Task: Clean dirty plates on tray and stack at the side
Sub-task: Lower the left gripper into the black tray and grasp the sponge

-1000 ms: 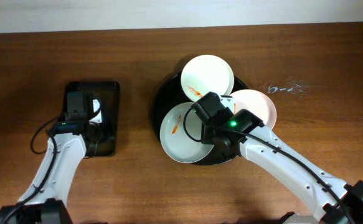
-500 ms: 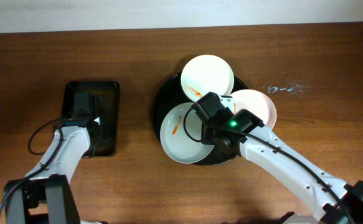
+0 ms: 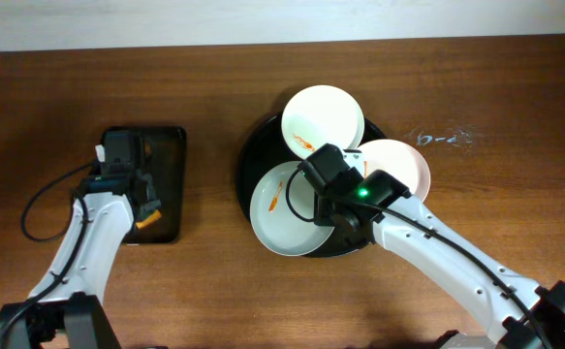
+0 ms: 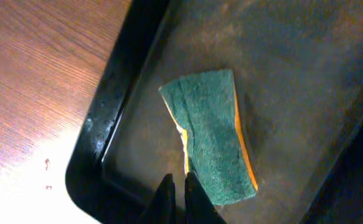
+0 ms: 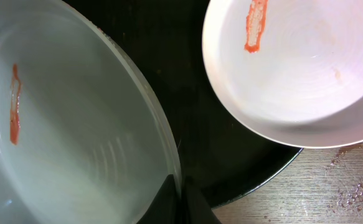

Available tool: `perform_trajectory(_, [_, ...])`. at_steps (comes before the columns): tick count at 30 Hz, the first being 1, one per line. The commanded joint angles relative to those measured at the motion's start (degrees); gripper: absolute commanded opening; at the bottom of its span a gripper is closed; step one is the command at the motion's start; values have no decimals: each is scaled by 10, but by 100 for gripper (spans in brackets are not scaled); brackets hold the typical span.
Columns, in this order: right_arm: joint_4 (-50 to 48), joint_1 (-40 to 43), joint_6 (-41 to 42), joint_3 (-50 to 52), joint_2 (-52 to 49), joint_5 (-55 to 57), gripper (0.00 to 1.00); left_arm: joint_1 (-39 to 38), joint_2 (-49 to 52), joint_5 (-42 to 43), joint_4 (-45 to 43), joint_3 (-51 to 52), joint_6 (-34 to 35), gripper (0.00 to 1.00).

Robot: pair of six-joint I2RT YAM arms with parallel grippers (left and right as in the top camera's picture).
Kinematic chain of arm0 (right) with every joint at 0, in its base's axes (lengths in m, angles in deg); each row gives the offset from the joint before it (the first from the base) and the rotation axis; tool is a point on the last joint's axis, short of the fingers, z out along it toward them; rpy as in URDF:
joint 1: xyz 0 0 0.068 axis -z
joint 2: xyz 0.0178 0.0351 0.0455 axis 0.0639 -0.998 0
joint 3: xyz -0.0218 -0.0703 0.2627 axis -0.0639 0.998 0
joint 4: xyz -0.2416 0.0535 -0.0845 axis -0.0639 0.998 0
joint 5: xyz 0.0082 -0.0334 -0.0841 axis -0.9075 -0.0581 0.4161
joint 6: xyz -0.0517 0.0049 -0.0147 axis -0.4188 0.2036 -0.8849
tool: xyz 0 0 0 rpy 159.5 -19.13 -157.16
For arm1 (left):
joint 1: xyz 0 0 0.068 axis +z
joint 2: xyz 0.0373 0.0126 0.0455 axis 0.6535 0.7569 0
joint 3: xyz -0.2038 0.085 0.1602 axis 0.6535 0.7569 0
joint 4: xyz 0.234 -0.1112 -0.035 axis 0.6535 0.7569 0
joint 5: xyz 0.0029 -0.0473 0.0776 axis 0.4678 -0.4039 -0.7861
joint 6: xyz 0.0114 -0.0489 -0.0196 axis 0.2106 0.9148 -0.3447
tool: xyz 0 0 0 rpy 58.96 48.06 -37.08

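Note:
Three dirty plates sit on the round black tray [image 3: 253, 155]: a white one [image 3: 326, 111] at the back, a cream one [image 3: 403, 165] on the right and a pale blue-white one [image 3: 277, 218] at the front. Each has an orange smear. My right gripper [image 3: 329, 221] is seen over the plates from overhead. In the right wrist view it [image 5: 180, 186] is shut on the right rim of the pale plate [image 5: 75, 124], with the cream plate [image 5: 299, 68] beyond and the tray [image 5: 218, 149] beneath. My left gripper [image 4: 176, 193] is shut and empty, over a rectangular tray.
A small rectangular black tray [image 3: 171, 145] stands at the left and holds a green and orange sponge [image 4: 212, 146], also seen overhead [image 3: 147, 222]. My left gripper [image 3: 146, 204] hangs just beside the sponge. Brown wood tabletop [image 3: 495, 194] with chalk marks lies right of the round tray.
My left gripper has swung round over the rectangular tray, and the sponge now shows lying at its tips. The right arm and the plates have not moved.

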Motion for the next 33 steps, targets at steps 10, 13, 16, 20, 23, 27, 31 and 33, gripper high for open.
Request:
perform_trajectory(10, [-11,-3,1,-10,-2,5,5,7,-10,62,2,-33,97,53])
perform_trajectory(13, [-13,-3,1,-10,-2,5,5,7,-10,61,-28,-10,98,57])
perform_trajectory(16, [-18,-3,1,-10,-2,5,5,7,-9,61,-74,25,110,65])
perform_trajectory(20, [-21,-3,1,-10,-2,5,5,7,-8,60,-107,53,110,65])
perform_trajectory(23, [-22,-3,1,-10,-2,5,5,8,-3,51,-132,73,110,66])
perform_trajectory(27, [-22,-3,1,-10,-2,5,5,15,17,52,-177,95,130,65])
perform_trajectory(31, [-22,-3,1,-10,-2,5,5,26,48,57,-215,95,134,65])
perform_trajectory(33, [-22,-3,1,-10,-2,5,5,28,65,69,-234,95,134,65])
